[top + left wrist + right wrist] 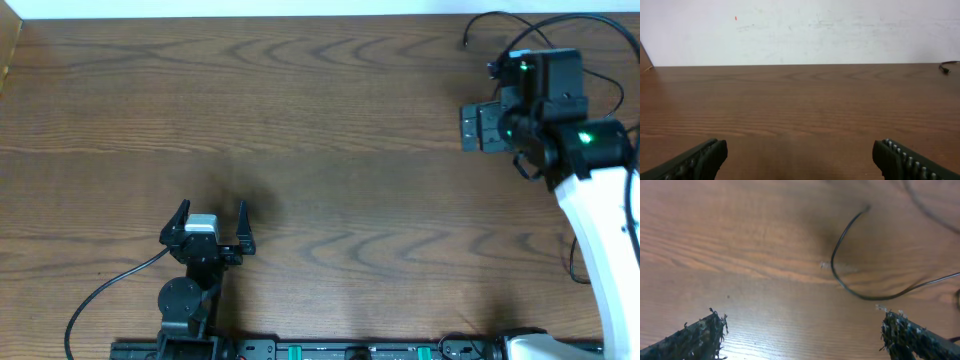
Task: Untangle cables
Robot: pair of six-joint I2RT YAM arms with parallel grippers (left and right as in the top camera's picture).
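Right wrist view shows cables (832,265) loose on the bench (715,230) under spread, empty jaws; left jaws also spread, so untangling seems barely begun.

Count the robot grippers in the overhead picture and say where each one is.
2. The left gripper is low and left of centre; the right gripper is at the upper right. None seems hidden.

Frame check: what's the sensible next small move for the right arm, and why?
Probably ease the right gripper forward and down toward the black cable. The gripper is open and empty, and the cable lies curved just ahead of it. The left gripper is far off, also open.
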